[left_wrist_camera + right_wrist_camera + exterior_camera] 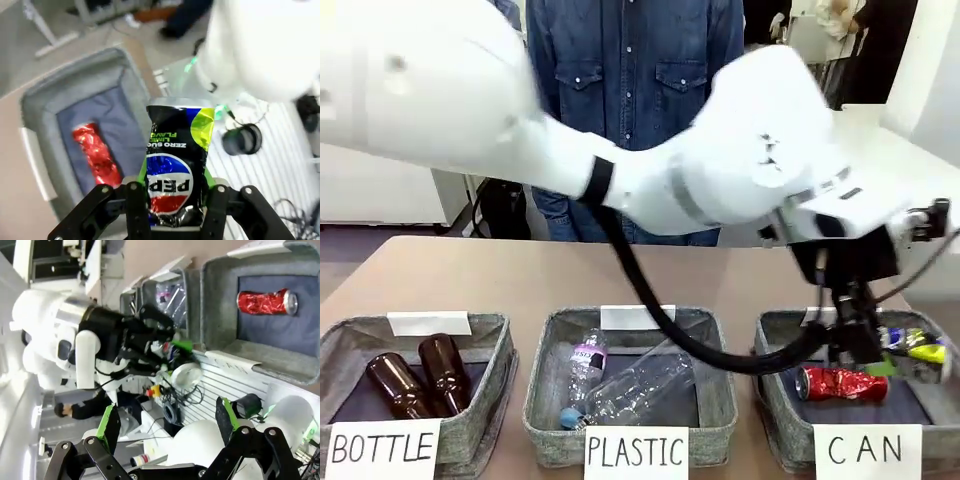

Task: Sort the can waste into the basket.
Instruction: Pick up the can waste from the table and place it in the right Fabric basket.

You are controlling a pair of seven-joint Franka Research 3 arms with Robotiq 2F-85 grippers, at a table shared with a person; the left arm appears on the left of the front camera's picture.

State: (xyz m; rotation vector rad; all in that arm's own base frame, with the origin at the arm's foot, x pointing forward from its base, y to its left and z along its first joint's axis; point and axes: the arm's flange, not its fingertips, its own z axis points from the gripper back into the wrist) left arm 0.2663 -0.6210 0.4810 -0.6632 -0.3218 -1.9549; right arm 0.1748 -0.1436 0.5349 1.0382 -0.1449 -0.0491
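My left arm reaches across the table to the grey basket (778, 395) behind the "CAN" sign (865, 450). My left gripper (860, 352) hangs over it, shut on the crushed black can with the blue logo (908, 344). In the left wrist view, the left gripper (176, 202) pinches that black can (177, 155) upright above the basket (40, 115). A crushed red can (840, 383) lies on the basket's dark bottom; the left wrist view has this red can (97, 156) too. My right gripper (167, 425) is open and holds nothing, looking at the red can (265, 302) in the basket (220, 310).
A basket signed "PLASTIC" (545, 385) holds clear plastic bottles (630, 385) in the middle. A basket signed "BOTTLE" (490, 385) holds two brown glass bottles (420, 375) at left. A person in a denim shirt (630, 70) stands at the far side.
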